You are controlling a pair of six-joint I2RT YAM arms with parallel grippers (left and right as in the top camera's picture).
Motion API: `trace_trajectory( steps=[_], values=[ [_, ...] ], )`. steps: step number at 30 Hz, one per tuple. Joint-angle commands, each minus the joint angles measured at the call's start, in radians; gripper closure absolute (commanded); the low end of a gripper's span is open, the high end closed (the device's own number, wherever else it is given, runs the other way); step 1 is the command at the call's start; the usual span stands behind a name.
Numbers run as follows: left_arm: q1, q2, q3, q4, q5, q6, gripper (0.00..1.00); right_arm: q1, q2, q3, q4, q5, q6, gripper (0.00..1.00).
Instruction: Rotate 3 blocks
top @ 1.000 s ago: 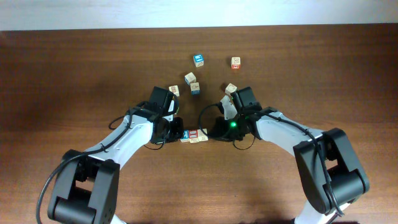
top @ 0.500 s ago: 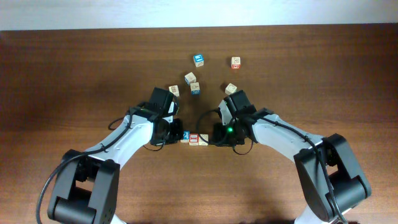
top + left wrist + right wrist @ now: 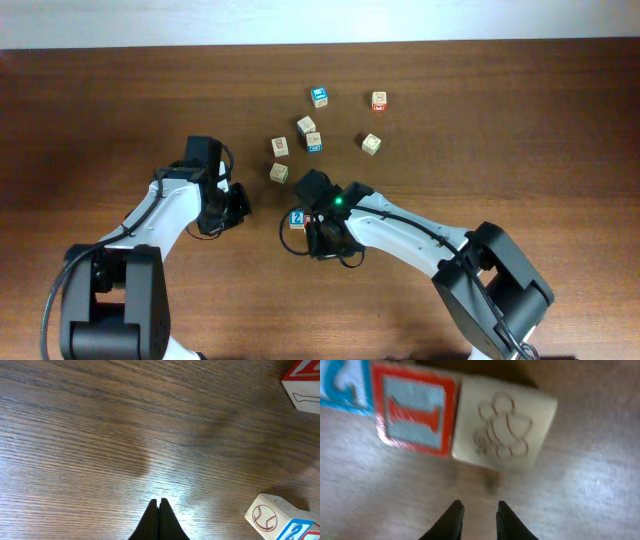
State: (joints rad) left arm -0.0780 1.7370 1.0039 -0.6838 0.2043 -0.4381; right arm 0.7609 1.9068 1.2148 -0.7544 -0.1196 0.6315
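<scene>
Right wrist: right tool (image 3: 479, 507) slightly parted, empty, near beige block (image 3: 502, 425); left tool (image 3: 159, 505) clenched.

overhead: even, bright, sharp, soft short shadows | left wrist: crisp, pale glare lower centre | right wrist: motion-blurred, soft focus, glare lower right

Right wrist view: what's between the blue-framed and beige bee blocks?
The red-framed block, in a row with the blue-framed block and the beige bee block; right wrist view shows it.
</scene>
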Motion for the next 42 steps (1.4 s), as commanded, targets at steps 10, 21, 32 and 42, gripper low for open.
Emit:
trace_trajectory(
  steps=[10,21,32,42],
  values=[
    [0.0,0.002,-0.006,-0.002,-0.004,0.01,1.0,-0.003,0.019,0.014,0.124,0.113,0.013,0.77],
    [0.0,0.002,-0.006,-0.002,-0.003,0.021,1.0,-0.001,0.019,0.014,0.151,0.109,0.012,0.77],
    [0.0,0.002,-0.006,-0.006,-0.003,0.021,1.0,-0.001,0.016,0.019,0.153,0.05,-0.023,0.75],
    [-0.071,0.002,-0.006,0.002,-0.004,0.02,1.0,-0.279,-0.031,0.016,0.071,-0.143,-0.217,0.92]
  ],
)
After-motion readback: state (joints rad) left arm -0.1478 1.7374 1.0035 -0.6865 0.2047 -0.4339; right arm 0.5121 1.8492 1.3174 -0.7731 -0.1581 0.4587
